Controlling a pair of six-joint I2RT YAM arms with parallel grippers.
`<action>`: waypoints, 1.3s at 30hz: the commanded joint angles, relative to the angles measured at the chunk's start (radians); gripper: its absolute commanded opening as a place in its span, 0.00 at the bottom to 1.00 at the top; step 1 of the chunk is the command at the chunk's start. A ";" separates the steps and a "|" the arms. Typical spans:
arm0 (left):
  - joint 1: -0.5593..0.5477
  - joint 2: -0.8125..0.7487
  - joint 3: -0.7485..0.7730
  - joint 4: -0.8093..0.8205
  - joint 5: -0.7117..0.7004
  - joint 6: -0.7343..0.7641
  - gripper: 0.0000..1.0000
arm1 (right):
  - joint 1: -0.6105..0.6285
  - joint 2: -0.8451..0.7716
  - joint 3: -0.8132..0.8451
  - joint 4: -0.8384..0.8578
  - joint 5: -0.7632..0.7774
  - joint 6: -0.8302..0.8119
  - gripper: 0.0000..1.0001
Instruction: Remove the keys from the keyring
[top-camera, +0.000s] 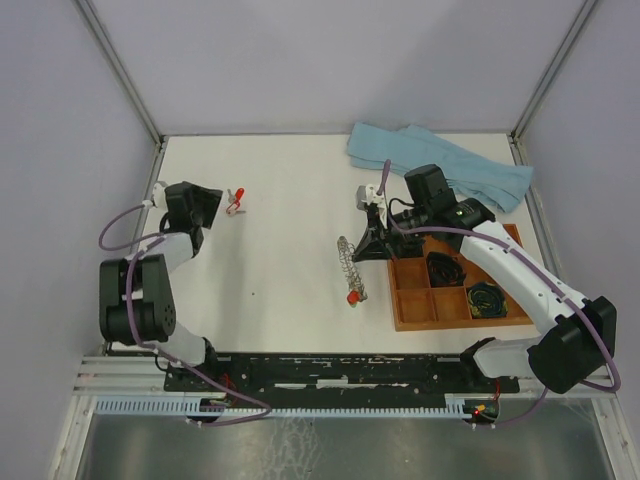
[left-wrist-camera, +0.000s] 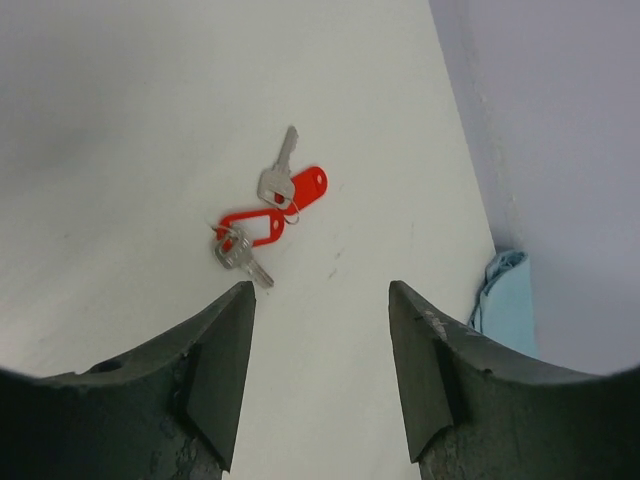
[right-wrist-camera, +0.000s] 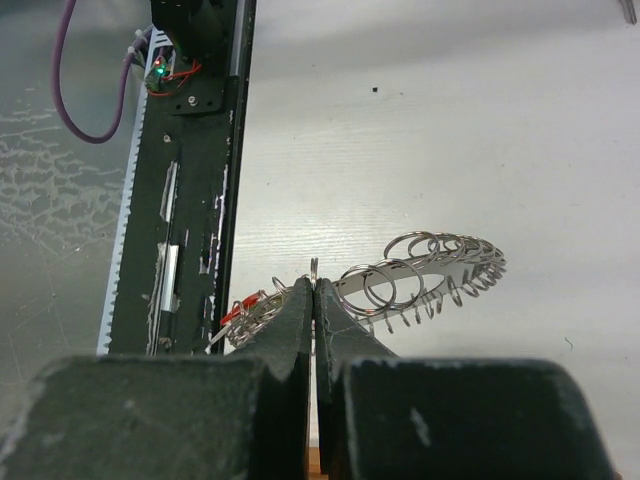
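The right hand is closed tight, and its fingers pinch the rim of the keyring. The keyring is held above the desk, just left of the wooden tray, and it hangs tilted. One red key hangs at the end of the ring, near the tray's front left corner. The left hand is open and holds nothing. In front of its fingers, two loose keys with red tags lie on the desk, far to the left of the tray. A blue towel lies behind the tray.

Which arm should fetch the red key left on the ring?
Left. The left end effector is open and empty above the freed keys; the right end effector is shut on the keyring.
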 joint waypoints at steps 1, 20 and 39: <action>-0.006 -0.199 -0.079 -0.112 0.094 0.095 0.63 | -0.004 -0.007 0.035 0.039 0.021 0.019 0.01; -0.080 -1.121 -0.210 -0.355 0.611 0.623 0.89 | -0.113 -0.035 -0.019 0.208 0.171 0.186 0.01; -0.075 -1.196 -0.231 -0.413 0.544 0.646 0.87 | -0.042 0.267 0.150 0.289 0.738 0.375 0.02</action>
